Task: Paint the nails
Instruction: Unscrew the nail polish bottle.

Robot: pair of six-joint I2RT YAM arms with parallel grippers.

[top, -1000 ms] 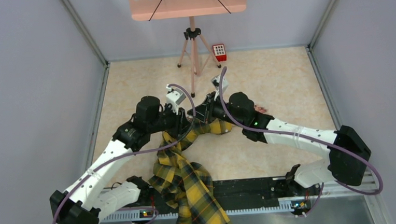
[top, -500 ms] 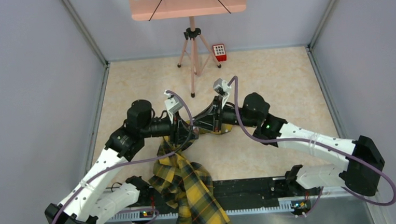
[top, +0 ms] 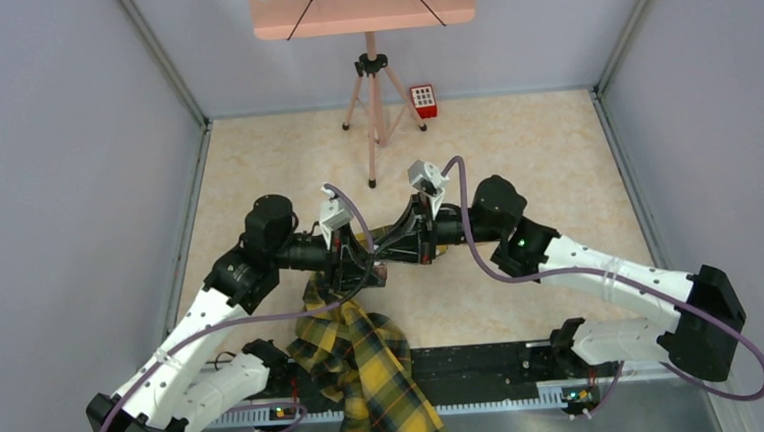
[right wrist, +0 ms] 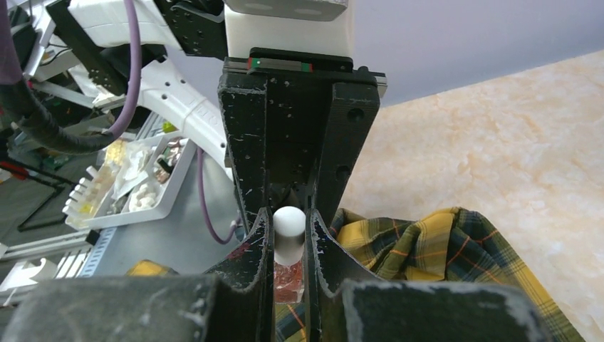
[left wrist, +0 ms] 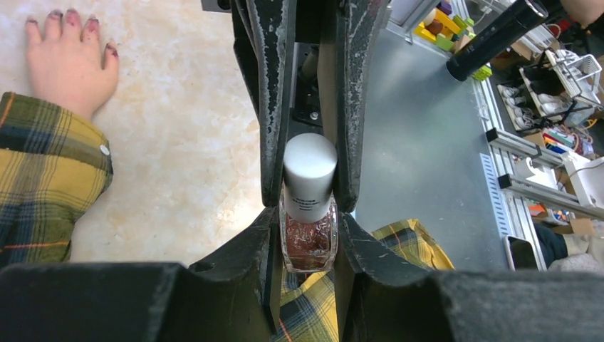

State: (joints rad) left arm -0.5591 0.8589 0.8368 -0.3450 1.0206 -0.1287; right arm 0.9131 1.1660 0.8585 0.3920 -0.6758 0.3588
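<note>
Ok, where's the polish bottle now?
Centre of the left wrist view: the polish bottle is pinched between the left gripper and right gripper, over plaid fabric.

**One high fixed view, two close wrist views facing each other**

The top external camera sits above and behind the arm bases [top: 252,369] and looks steeply down and forward, from far enough to take in the whole tabletop [top: 555,165] and the enclosure walls. The left wrist camera rides just behind the left gripper [left wrist: 308,228] and looks along its fingers and down at the table at very close range. The right wrist camera does the same behind the right gripper [right wrist: 288,235], aimed the opposite way, towards the left arm. Both wrist views share the polish bottle [left wrist: 310,167] where the grippers meet. All three views share the plaid sleeve [top: 367,367].
</note>
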